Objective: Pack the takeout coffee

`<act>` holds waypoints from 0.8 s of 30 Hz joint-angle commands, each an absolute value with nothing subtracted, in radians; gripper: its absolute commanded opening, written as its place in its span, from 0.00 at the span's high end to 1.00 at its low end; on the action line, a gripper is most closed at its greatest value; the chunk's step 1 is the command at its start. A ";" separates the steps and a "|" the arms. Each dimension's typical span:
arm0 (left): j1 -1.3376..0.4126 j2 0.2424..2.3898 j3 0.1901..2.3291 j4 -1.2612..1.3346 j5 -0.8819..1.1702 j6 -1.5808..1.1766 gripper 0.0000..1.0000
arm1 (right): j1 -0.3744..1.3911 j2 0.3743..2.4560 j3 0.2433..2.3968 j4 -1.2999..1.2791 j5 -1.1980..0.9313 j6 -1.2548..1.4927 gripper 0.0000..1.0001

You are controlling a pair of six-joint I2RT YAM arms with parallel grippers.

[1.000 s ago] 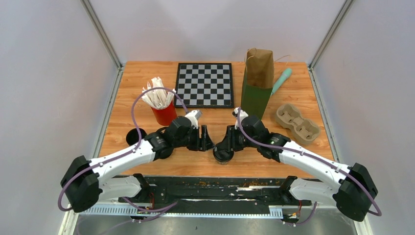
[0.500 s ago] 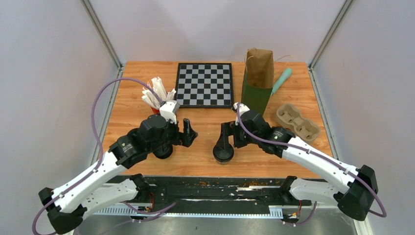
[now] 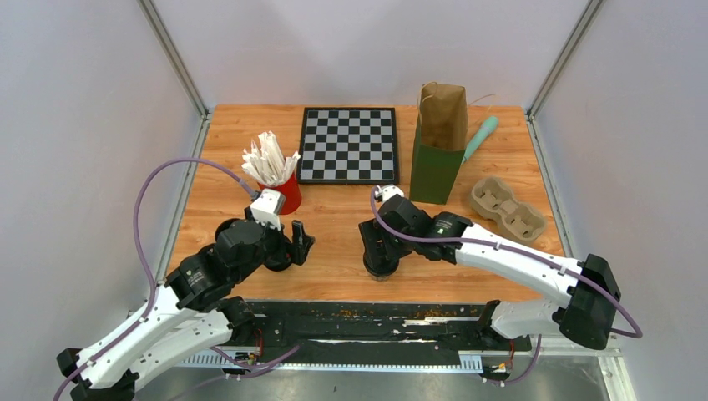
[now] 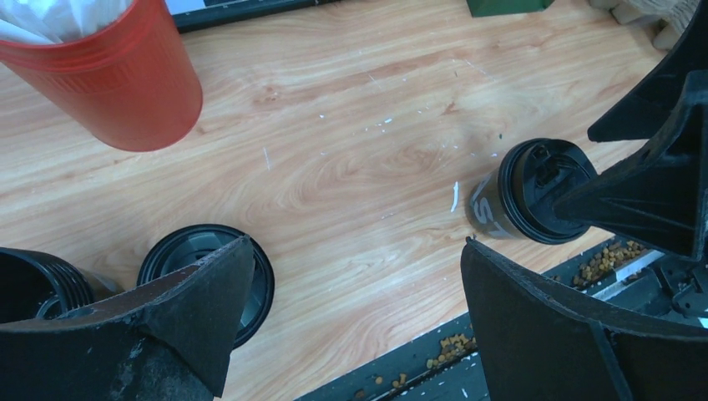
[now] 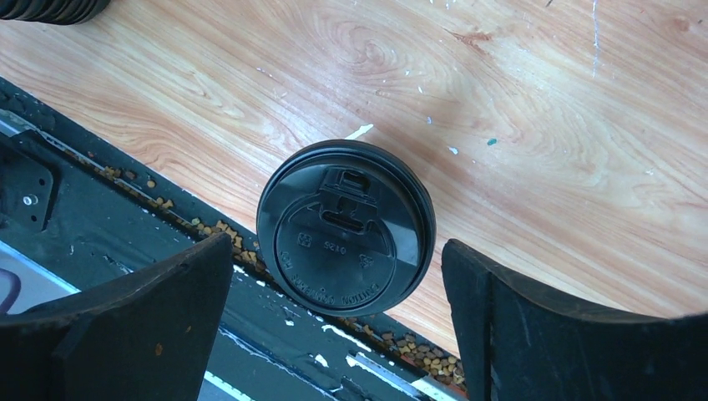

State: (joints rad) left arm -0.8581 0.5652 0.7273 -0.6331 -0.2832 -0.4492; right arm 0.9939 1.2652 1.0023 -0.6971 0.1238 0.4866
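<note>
the right claw (image 5: 338, 251) is wide open, a finger on each side of a lidded cup (image 5: 344, 225) and touching it nowhere; the cup stands at the near edge of the table (image 3: 334, 209). the left claw (image 4: 357, 251) is open too and holds nothing, a second black lid (image 4: 188, 246) partly behind one finger.

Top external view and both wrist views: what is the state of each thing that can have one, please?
Lidded coffee cup: upright, lid on, not held.
Black lid by left jaws: top up; cup beneath, cannot tell.
Right jaws: open, astride the lidded cup, not touching.
Left jaws: open, empty.
Paper bag: upright.
Red cup: upright, holding straws.
Cup carrier: flat, both wells empty.
</note>
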 commanded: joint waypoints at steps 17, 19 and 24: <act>-0.861 0.578 0.732 -0.608 -0.305 -0.415 0.00 | 1.070 1.391 1.088 -0.745 0.254 0.467 0.11; -0.861 0.579 0.732 -0.610 -0.307 -0.414 0.00 | 1.075 1.402 1.086 -0.748 0.262 0.468 0.13; -0.861 0.578 0.733 -0.610 -0.311 -0.414 0.00 | 1.091 1.421 1.077 -0.753 0.273 0.474 0.22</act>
State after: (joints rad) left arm -0.8581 0.5819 0.7265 -0.6327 -0.2951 -0.4313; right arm 1.0744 1.3998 1.0546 -0.7429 0.2428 0.4755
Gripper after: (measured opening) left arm 0.998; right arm 0.817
